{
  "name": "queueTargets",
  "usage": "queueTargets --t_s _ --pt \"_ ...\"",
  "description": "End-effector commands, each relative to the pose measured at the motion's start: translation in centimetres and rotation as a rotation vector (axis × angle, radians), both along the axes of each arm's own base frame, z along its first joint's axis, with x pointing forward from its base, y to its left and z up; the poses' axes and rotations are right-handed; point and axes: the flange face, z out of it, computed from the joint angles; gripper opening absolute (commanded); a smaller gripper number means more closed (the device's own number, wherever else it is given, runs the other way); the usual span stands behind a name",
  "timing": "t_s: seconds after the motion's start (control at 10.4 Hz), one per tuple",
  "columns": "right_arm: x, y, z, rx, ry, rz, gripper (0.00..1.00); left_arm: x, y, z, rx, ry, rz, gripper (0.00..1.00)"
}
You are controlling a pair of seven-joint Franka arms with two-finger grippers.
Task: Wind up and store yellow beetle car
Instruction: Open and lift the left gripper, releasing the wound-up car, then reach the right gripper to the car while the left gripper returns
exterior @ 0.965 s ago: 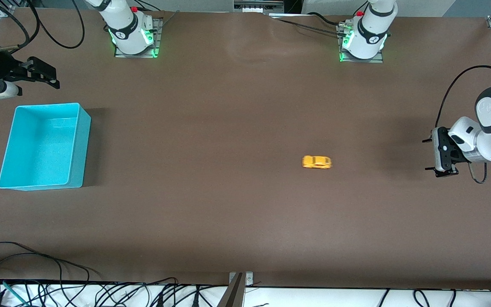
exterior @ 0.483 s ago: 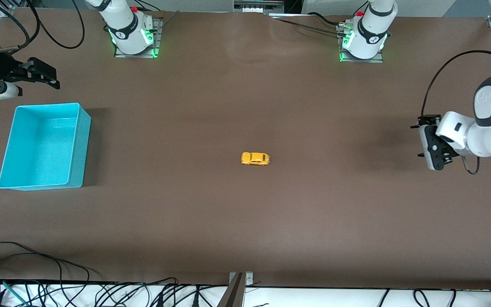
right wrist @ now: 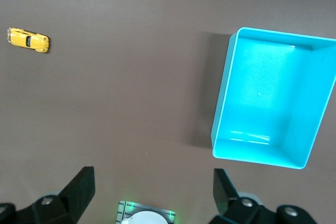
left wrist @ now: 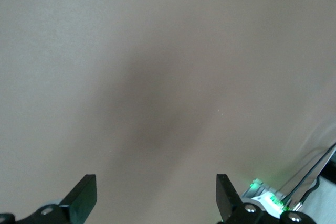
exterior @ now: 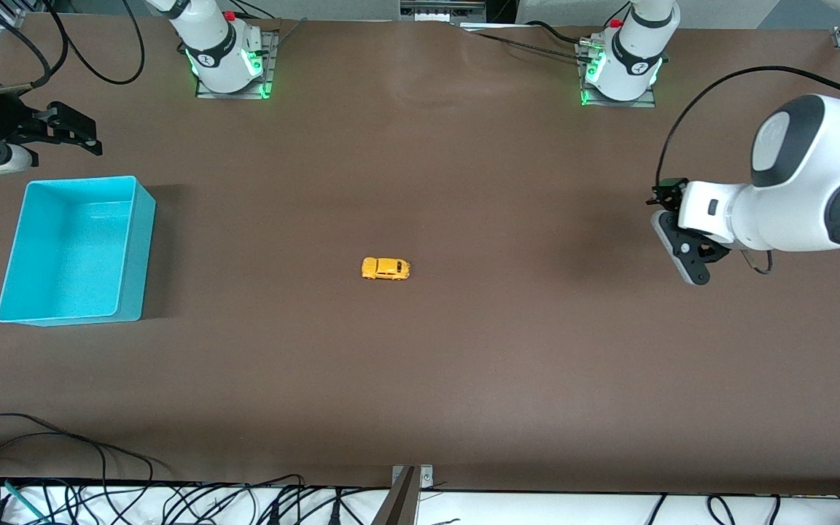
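Fingers apart on both the left gripper (exterior: pixel 682 244) and right gripper (exterior: pixel 74 131), the yellow beetle car (exterior: pixel 386 268) has rolled mid-table toward the turquoise bin (exterior: pixel 135 255), awaiting pickup.

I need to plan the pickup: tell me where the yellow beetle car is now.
In the front view the yellow beetle car sits on the bare table near its middle, between the turquoise bin at the right arm's end and the left gripper, touching neither.

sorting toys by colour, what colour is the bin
Turquoise bin, inside and out; the right wrist view shows it best.
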Motion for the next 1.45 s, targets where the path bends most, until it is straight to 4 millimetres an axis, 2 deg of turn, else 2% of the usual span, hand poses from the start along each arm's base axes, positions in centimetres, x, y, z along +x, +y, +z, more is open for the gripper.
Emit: queueTargets --t_s 0.0,0.19,0.29,0.39,0.48,0.58,0.68,0.77,0.87,1.06,1.16,1.35 --pt "0.2 -1.0 0.2 0.04 -0.007 -0.019 1.0 -0.4 -1.3 3.7 0.096 -0.047 0.16 1.0" --pt "0.8 -0.8 -0.8 0.041 0.011 -0.018 1.0 -0.7 -2.3 6.1 0.124 -0.086 0.259 1.0" --pt "1.3 -0.4 -1.9 0.04 0.031 -0.014 1.0 -1.5 -3.1 8.0 0.141 -0.115 0.311 1.0" --pt "1.6 0.4 -2.5 0.038 0.038 -0.01 1.0 -2.1 -3.5 9.0 0.152 -0.128 0.348 1.0" --pt "1.7 1.6 -2.4 0.038 0.022 0.008 1.0 -3.1 -4.8 10.8 0.175 -0.168 0.357 1.0" --pt "2.1 3.3 -2.8 0.04 0.015 0.035 1.0 -4.2 -5.2 11.8 0.203 -0.191 0.39 1.0" --pt "2.2 5.8 -3.5 0.041 0.024 0.077 1.0 -5.0 -4.2 13.1 0.175 -0.188 0.456 1.0" --pt "2.5 9.0 -4.5 0.04 0.021 0.131 1.0 -5.6 -2.4 14.0 0.155 -0.181 0.536 1.0" --pt "2.2 13.4 -5.1 0.038 0.002 0.197 1.0 -5.7 -1.2 14.1 0.144 -0.191 0.581 1.0" --pt "2.7 17.7 -7.0 0.044 -0.019 0.13 1.0 -6.9 -1.0 15.7 0.161 -0.217 0.678 1.0" --pt "2.8 20.5 -8.4 0.054 -0.029 0.15 1.0 -7.1 -0.8 16.5 0.173 -0.228 0.743 1.0" --pt "2.8 25.2 -12.1 0.111 0.001 0.207 1.0 -7.0 0.2 17.0 0.209 -0.249 0.759 1.0"
